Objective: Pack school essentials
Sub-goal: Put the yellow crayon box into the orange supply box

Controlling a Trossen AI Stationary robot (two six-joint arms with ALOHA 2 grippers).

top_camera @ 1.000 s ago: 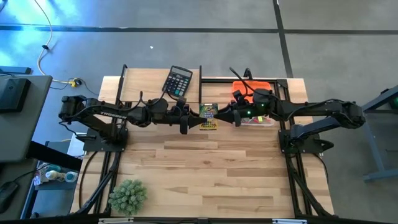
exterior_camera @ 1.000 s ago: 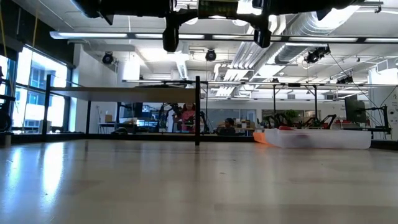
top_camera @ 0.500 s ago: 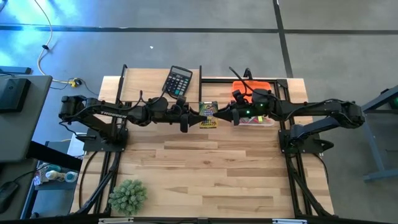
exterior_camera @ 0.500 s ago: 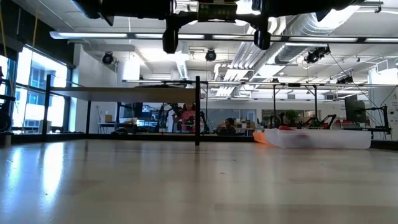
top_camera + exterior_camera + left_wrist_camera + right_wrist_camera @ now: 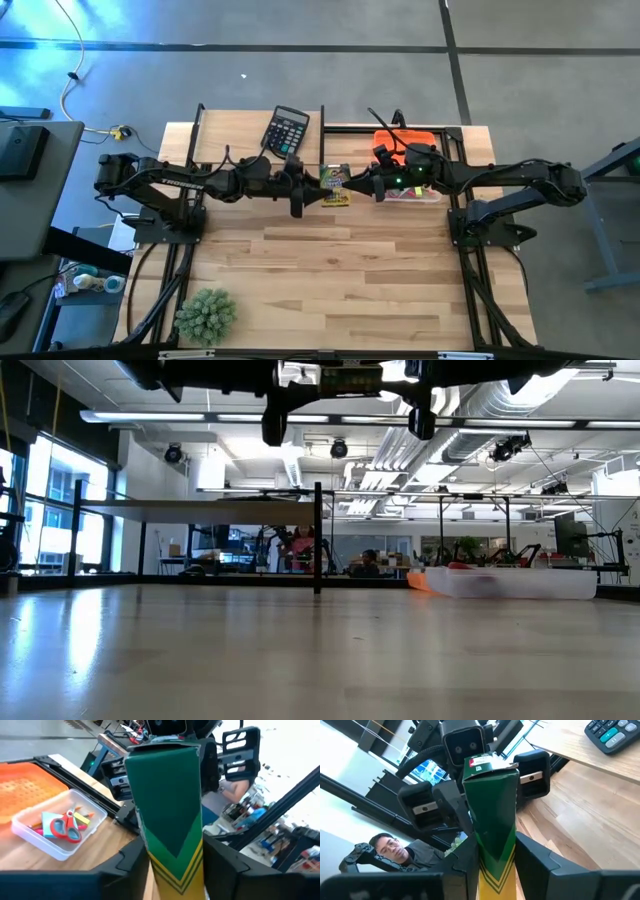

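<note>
Unmoved, one green box [image 5: 335, 185] held between two claws, one opening.

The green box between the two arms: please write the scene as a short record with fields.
held item: green box with yellow stripes, lifted above the table
left hand: opening to let go of one end of the green box
right hand: shut on the other end
clear bin: on the table by an orange lid
bin contents: red-handled scissors, blue note pad
calculator: at the far edge
plant: at the near left corner
</note>
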